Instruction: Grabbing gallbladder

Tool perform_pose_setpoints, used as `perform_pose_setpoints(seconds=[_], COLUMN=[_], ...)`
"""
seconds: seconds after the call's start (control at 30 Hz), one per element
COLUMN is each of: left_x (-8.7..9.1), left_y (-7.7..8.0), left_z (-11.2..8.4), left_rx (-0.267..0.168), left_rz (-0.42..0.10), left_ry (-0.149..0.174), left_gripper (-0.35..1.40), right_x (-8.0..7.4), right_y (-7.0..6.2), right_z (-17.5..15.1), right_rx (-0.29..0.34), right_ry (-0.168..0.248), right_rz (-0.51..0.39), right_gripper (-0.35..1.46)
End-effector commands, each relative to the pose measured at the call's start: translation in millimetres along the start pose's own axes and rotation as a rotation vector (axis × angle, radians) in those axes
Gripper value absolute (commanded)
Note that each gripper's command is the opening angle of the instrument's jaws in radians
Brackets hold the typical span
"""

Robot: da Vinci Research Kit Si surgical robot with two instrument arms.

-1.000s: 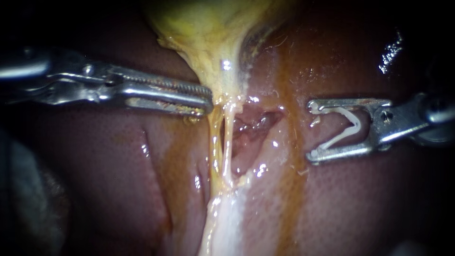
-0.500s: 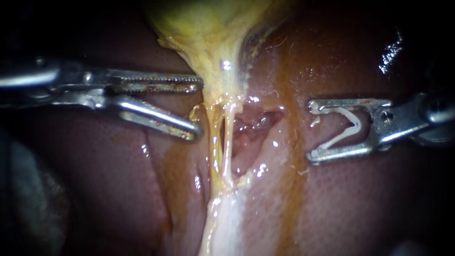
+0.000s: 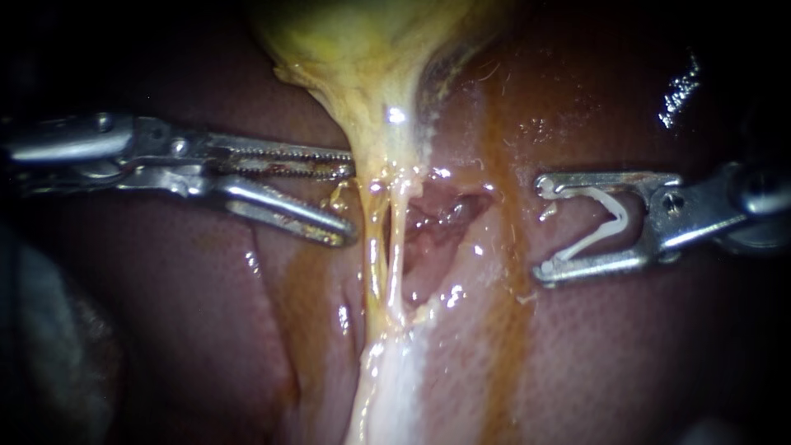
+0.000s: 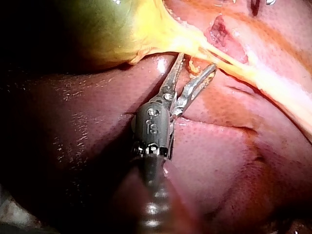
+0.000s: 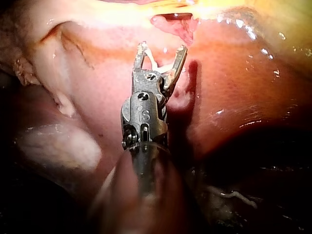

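Endoscope view: the left instrument's end effector stands narrowly open and grips nothing, its tips just beside the gallbladder where the yellow neck tapers. Best to advance until the neck sits between both sides, then close. Well beyond the neck, the right instrument holds a white clip.

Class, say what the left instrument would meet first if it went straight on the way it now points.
Probably the yellow neck of the gallbladder, just ahead of the open jaws of the left instrument; depth is unclear.
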Motion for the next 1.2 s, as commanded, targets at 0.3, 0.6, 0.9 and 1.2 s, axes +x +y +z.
perform_pose_setpoints(seconds=[0.3,0.6,0.9,1.2], left_x=[0.1,1.4,2.4,5.8], left_y=[0.0,0.3,1.1,0.1], left_z=[-0.3,-1.8,-3.4,-9.2], left_rx=[0.000,-0.009,-0.027,-0.064], left_rz=[-0.008,-0.032,-0.074,-0.105], left_ry=[-0.006,-0.013,-0.044,-0.054], left_gripper=[0.04,-0.35,-0.35,-0.35], right_x=[0.0,0.0,0.0,0.0], right_y=[0.0,0.0,0.0,0.0], right_z=[0.0,0.0,0.0,0.0], right_rx=[0.000,0.000,0.000,0.000], right_ry=[0.000,0.000,0.000,0.000], right_rz=[0.000,0.000,0.000,0.000], right_gripper=[0.50,0.50,0.50,0.50])
